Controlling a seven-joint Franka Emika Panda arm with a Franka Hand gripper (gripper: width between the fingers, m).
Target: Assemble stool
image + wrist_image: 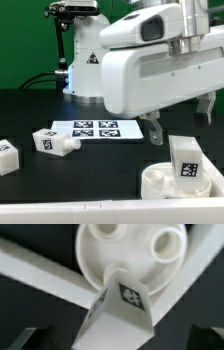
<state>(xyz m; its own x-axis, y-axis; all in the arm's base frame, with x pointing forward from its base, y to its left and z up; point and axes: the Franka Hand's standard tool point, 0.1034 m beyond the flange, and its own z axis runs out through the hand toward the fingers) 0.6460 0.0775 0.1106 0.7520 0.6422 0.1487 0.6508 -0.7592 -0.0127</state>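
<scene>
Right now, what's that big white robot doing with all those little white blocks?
It's building a stool. The robot's gripper hangs wide open over the round seat and holds nothing. The first leg stands in the seat, right under the open fingers. A second leg and a third leg lie loose on the table at the exterior view's left, near the marker board.

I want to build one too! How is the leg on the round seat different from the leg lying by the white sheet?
The seat leg stands up in the seat; the loose leg lies on the table, touching no other stool part. The seat leg sits below the open gripper; the loose leg lies well off to the side. Both are white blocks with black-and-white tags.
</scene>
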